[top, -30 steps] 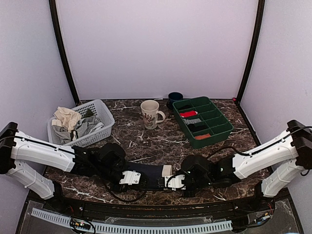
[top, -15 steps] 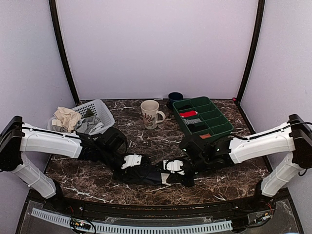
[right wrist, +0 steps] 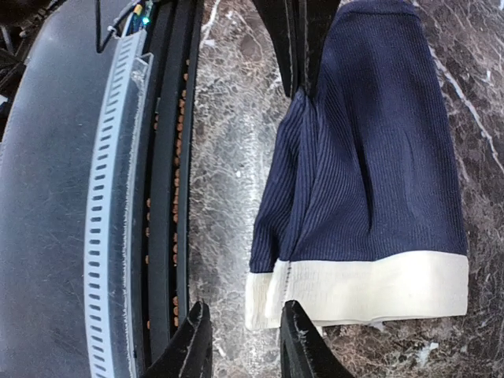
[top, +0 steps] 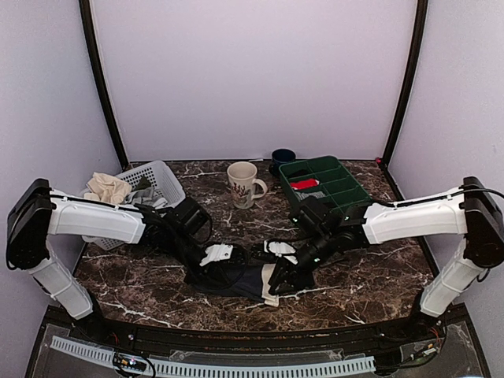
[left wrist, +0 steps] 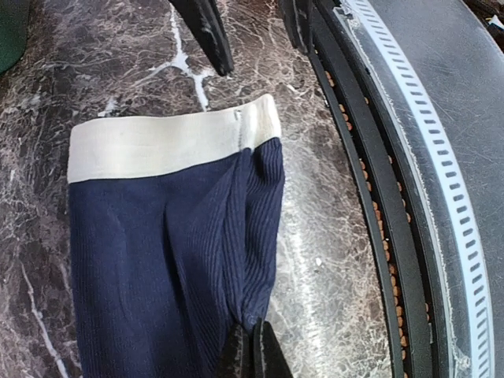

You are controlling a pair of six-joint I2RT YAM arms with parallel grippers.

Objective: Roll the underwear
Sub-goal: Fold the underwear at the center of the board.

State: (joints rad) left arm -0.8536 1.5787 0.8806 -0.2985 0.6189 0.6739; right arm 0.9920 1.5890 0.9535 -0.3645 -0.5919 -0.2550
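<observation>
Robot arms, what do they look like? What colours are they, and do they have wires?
The left arm and right arm have long, smooth white shells with chunky black joints. A thin black cable runs along each. The left end effector and right end effector have slim, pointed black fingers fixed on white blocks. I can see no sleeves or markings.

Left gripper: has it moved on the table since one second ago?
Yes. In the top view the left gripper, shut on the underwear, has moved away from the near table edge, toward the mug.
</observation>
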